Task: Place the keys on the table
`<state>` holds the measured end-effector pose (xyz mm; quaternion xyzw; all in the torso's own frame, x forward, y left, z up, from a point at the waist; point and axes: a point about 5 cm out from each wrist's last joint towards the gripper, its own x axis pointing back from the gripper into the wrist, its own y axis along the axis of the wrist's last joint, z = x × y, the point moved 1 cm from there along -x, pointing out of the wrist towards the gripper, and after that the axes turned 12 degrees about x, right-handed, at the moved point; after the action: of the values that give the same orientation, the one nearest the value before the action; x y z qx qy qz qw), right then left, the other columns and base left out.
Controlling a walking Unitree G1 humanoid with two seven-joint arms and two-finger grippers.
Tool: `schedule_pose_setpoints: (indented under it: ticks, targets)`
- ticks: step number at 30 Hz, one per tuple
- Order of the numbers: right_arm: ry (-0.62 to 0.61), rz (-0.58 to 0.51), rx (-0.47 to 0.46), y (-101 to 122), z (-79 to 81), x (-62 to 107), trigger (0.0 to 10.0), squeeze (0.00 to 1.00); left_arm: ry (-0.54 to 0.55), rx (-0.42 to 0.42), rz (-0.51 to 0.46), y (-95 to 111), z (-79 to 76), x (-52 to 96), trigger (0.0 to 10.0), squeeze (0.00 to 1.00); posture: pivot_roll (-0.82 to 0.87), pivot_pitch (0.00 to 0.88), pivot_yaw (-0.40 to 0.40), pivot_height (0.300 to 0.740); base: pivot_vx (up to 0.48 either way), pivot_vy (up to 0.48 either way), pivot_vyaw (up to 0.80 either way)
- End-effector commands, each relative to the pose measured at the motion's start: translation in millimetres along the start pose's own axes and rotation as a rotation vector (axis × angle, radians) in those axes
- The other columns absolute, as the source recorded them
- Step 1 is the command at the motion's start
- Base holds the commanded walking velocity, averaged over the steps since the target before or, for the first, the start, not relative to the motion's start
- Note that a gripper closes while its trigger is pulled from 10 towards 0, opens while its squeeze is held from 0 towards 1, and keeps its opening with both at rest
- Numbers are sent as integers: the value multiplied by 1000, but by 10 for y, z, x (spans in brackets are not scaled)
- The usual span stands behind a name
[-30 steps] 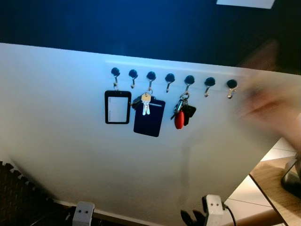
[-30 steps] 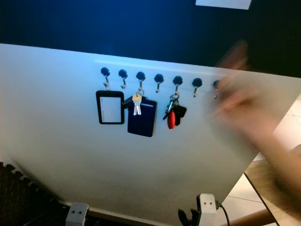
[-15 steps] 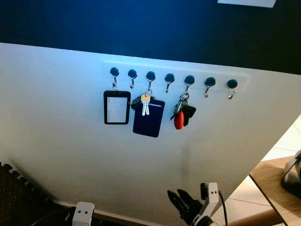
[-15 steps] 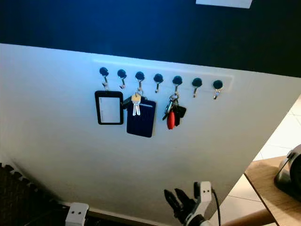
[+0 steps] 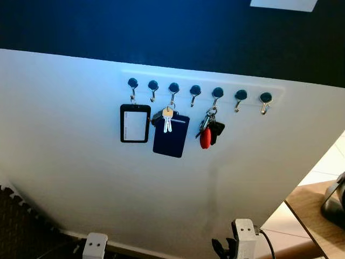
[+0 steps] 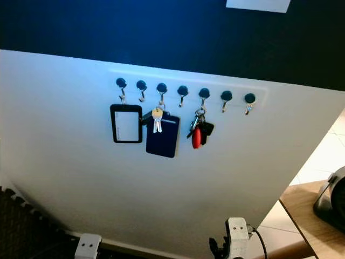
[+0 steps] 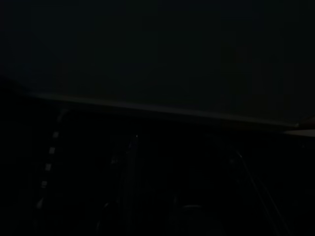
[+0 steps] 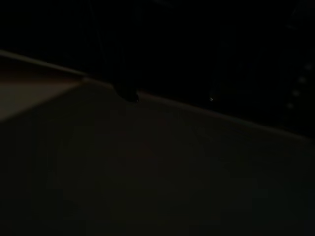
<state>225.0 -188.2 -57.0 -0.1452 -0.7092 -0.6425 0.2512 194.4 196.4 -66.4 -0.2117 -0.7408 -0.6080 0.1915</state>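
Note:
A bunch of keys with a red fob (image 5: 207, 130) hangs from the fifth hook of a hook rail (image 5: 197, 90) on a white panel. Two silver keys (image 5: 167, 120) hang from the third hook, in front of a dark blue card holder (image 5: 170, 136). My right gripper (image 5: 221, 249) is low at the picture's bottom edge, well below the keys and apart from them. The wrist of my left arm (image 5: 95, 245) hangs idle at the bottom left. A wooden table (image 5: 317, 217) stands at the lower right. Both wrist views are very dark.
A black-framed badge holder (image 5: 135, 123) hangs from the first hook. The two rightmost hooks (image 5: 264, 100) are bare. A dark object (image 5: 335, 200) sits on the table's far side. Dark foam mat (image 5: 21, 221) lies at the lower left, pale floor tiles (image 5: 329, 164) at the right.
A person's blurred hand at the right one second ago has gone. My right gripper rose into view half a second ago and has since dropped back to the bottom edge.

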Motion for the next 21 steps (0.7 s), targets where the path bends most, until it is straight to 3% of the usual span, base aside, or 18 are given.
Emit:
schedule_pose_setpoints:
  ticks: [1,6,9,10,15,21]
  targets:
    - [-17,8,13,8,-19,-10,10000,0,2,-3,-4,-2,-2,3,10000,0,72,89,-63,740,0,0,0]
    - [-41,-25,22,94,-32,-43,10000,0,-16,-13,-14,13,-65,-19,10000,0,75,85,-67,740,0,0,0]
    - [-5,-132,-139,244,-16,-78,10000,0,-25,-10,-27,17,-109,-26,10000,0,73,83,-74,740,0,0,0]
    - [-1,-145,-150,260,-15,-79,10000,0,-27,-11,-27,16,-113,-26,10000,0,73,83,-74,740,0,0,0]
    - [183,-315,-258,475,130,-86,10000,0,-32,-15,-32,6,-118,-13,10000,0,72,81,-74,740,0,0,0]
    - [341,-455,-297,646,188,-19,10000,0,-100,-8,-54,10,-150,21,10000,0,65,73,-66,740,0,0,0]
